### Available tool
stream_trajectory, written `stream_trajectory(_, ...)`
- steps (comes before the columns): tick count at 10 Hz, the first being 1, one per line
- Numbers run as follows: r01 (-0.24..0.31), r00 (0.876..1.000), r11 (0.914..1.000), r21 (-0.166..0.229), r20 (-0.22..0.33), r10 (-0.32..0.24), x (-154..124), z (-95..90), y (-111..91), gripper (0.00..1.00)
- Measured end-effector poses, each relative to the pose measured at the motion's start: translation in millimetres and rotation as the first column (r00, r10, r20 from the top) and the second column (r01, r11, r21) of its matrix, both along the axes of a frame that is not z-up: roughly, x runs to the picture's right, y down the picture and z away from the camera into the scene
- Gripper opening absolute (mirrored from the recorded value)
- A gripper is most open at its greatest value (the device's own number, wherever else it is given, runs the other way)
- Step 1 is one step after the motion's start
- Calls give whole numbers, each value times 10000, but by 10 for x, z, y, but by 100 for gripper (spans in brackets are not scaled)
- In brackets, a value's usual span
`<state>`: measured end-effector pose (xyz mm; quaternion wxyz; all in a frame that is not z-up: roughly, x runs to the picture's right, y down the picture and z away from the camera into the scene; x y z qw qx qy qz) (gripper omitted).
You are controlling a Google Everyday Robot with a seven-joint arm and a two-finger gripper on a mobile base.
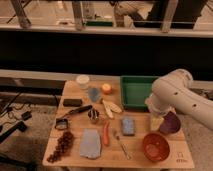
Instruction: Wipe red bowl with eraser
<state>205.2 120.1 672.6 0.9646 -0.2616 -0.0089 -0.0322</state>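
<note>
The red bowl (pixel 155 146) sits upright at the near right corner of the wooden counter (pixel 112 162), with nothing in it that can be made out. Just behind it and slightly right stands a dark purple bowl (pixel 171 124). The hand (pixel 156 121) hangs directly behind the red bowl, beside the purple bowl's left edge. It is carried by the white arm (pixel 177 95), which reaches in from the right. Its fingers stand wide apart and hold nothing.

Left of the red bowl, close by, lies a blue-grey sponge (pixel 128 125), with a thin metal utensil (pixel 121 145) just in front of it. Further left come a carrot (pixel 106 134), a folded blue cloth (pixel 90 143) and a bunch of dark grapes (pixel 62 145). Behind the red bowl, past the hand, is a green tray (pixel 137 92).

The eraser (pixel 72 102) lies flat far to the left of the red bowl and further back, near the counter's left edge, well apart from the hand. A long black-handled utensil (pixel 77 111) lies just in front of the eraser, on the side toward the red bowl.
</note>
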Motion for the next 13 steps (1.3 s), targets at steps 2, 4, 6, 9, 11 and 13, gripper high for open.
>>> stream_trajectory(2, 576, 9972, 9983, 105, 481, -580, -552, 24, 25, 80)
stream_trajectory(4, 1039, 9899, 9945, 152, 953, -1049, -1039, 32, 53, 80)
stream_trajectory(6, 1510, 9781, 9882, 243, 1410, -1529, -1528, 4, 83, 80)
stream_trajectory(9, 1649, 9744, 9859, 273, 1506, -1671, -1644, -11, 90, 80)
stream_trajectory(11, 1650, 9744, 9859, 278, 1504, -1673, -1643, -11, 88, 80)
stream_trajectory(13, 1668, 9732, 9857, 237, 1568, -1685, -1662, 13, 105, 80)
